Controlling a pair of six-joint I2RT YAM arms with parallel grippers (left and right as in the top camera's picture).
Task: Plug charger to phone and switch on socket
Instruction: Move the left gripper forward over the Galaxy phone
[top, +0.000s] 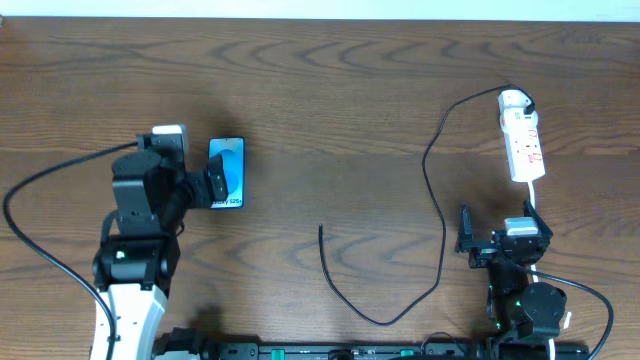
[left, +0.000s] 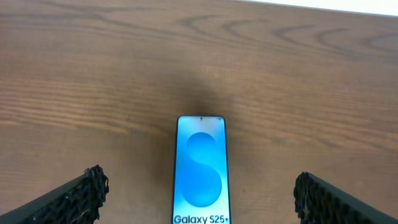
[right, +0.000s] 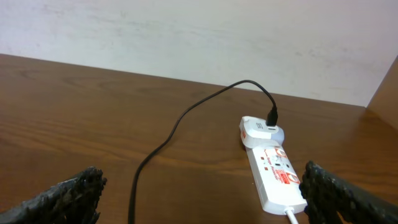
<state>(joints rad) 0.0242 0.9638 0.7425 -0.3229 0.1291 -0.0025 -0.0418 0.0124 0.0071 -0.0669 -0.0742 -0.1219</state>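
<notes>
The phone (top: 228, 165) lies flat on the wooden table with its blue screen up and the text "Galaxy S25+" at its near end. In the left wrist view the phone (left: 200, 168) lies between my left gripper's fingers (left: 198, 198), which are open wide and empty well above it. The left gripper (top: 214, 188) is at the phone's lower left in the overhead view. The white socket (top: 522, 135) (right: 273, 174) lies at the far right with the white charger in its far end. The charger cable (top: 437, 200) (right: 168, 134) loops to a free tip (top: 321, 229). My right gripper (top: 505, 228) (right: 202, 186) is open and empty, near the socket's near end.
The socket's white cord (top: 533, 195) (right: 292, 214) runs back toward the right arm. A pale wall (right: 186, 31) stands behind the table's far edge. The left arm's own black cable (top: 40, 185) curves over the table's left side.
</notes>
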